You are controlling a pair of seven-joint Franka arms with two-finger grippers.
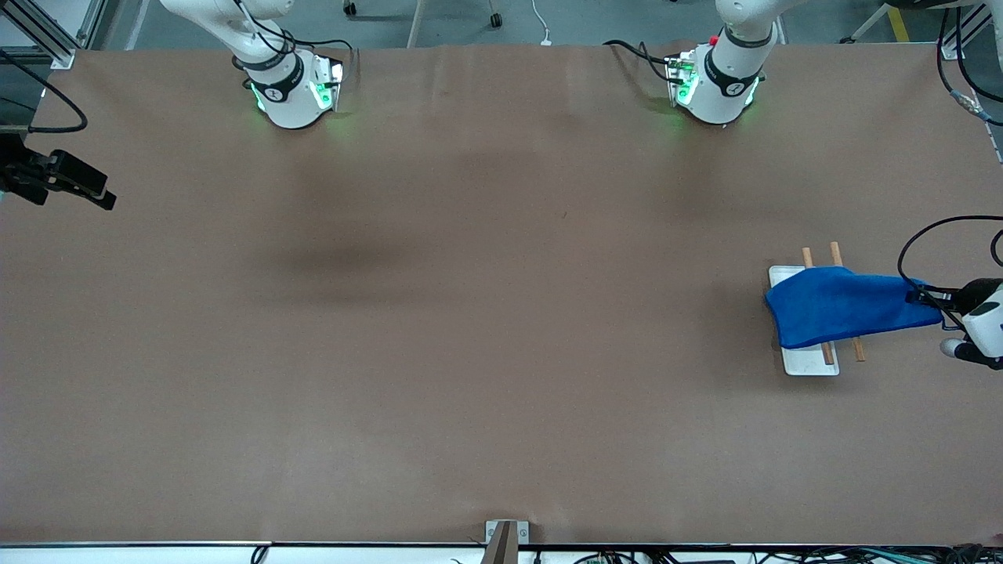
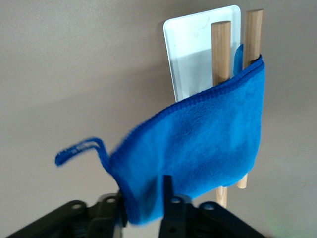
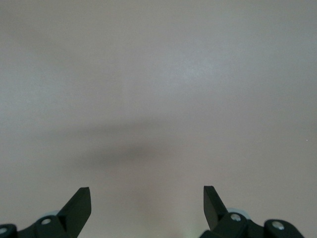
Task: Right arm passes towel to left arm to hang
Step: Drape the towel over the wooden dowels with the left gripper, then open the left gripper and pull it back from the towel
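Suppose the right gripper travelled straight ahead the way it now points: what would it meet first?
Probably only the bare brown table. The open right gripper faces plain tabletop with nothing between its fingers; how close the surface lies is unclear.

Open brown table [image 1: 470, 313] stretches bare beneath the right gripper [image 3: 147, 203], whose fingers stand wide apart with only flat tabletop between and ahead of them. At the left arm's end of the table, room is tight: the left gripper [image 1: 925, 298] is clamped on a corner of the blue towel [image 1: 842, 305], which stretches straight ahead of it and drapes over two horizontal wooden rods [image 2: 221, 54] at a white tray [image 2: 190, 54]. Rods, tray and cloth block the path directly in front of that gripper's fingertips; bare table lies to either side of the rack. The towel's small loop [image 2: 79, 151] hangs free just beside the fingers.
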